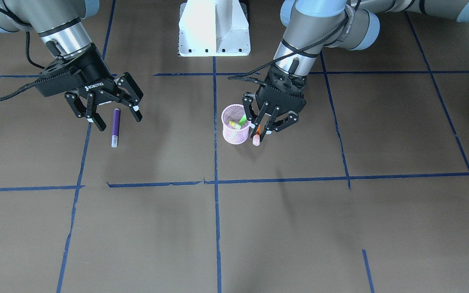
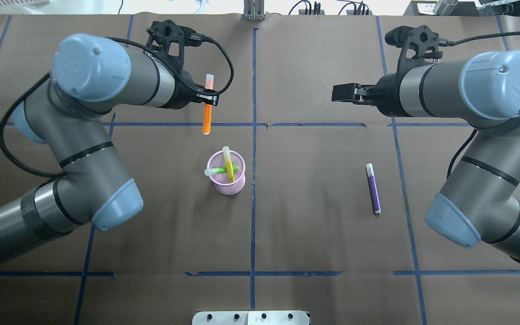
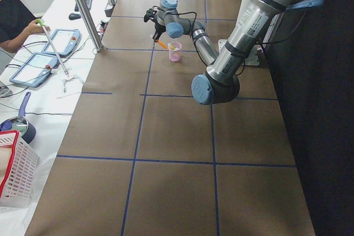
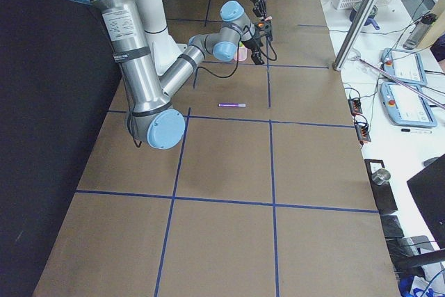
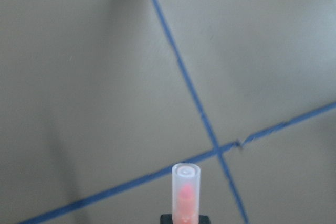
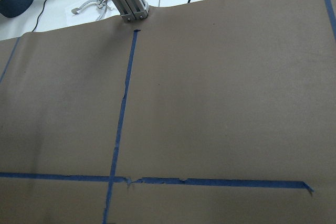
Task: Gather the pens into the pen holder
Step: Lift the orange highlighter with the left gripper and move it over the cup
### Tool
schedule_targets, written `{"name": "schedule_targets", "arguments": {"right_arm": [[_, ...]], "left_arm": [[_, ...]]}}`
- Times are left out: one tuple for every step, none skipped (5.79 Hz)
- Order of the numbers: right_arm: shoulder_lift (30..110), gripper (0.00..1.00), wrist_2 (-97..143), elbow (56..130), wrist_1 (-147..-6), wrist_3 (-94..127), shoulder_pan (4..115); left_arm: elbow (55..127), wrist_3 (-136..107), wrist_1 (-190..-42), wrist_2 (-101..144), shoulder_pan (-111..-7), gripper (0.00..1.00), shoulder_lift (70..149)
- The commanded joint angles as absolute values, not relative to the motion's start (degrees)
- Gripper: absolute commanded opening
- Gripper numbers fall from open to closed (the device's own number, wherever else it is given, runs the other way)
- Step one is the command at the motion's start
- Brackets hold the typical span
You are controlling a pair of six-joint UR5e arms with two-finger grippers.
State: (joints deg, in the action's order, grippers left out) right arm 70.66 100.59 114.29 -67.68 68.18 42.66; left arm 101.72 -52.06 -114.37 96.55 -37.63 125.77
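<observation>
Left gripper tight around orange pen, right gripper agape, over blue-taped brown table.

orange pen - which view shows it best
Overhead exterior: the orange pen shows nearly full length in the left gripper. Front-facing shows its lower end; left wrist only the cap; exterior left a speck.
</observation>
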Motion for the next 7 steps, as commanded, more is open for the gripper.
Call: {"name": "schedule_targets", "arguments": {"right_arm": [[70.66,1.00,100.46,114.17,-67.68,68.20,42.54],[70.66,1.00,100.37,114.00,-67.68,68.20,42.63],[70.66,1.00,100.37,113.91,-67.68,68.20,42.54],[70.66,1.00,100.37,113.82,-67.68,68.20,42.54],[70.66,1.00,100.37,113.56,-67.59,68.20,42.54],[70.66,1.00,100.28,113.21,-67.50,68.20,42.54],[70.66,1.00,100.37,113.12,-67.41,68.20,42.54]], "left_arm": [[103.26,-53.78,-125.45,83.73,-30.11,0.00,121.77],[103.45,-53.44,-131.77,77.49,-27.27,0.00,117.99],[103.36,-53.26,-135.84,72.82,-24.46,0.00,116.38],[103.36,-53.17,-137.62,69.29,-22.08,0.00,116.28],[103.36,-53.17,-137.98,68.30,-20.49,0.00,116.19],[103.36,-53.17,-138.42,68.29,-20.48,0.00,115.15],[103.27,-53.17,-139.65,68.29,-20.04,0.00,113.92]]}}
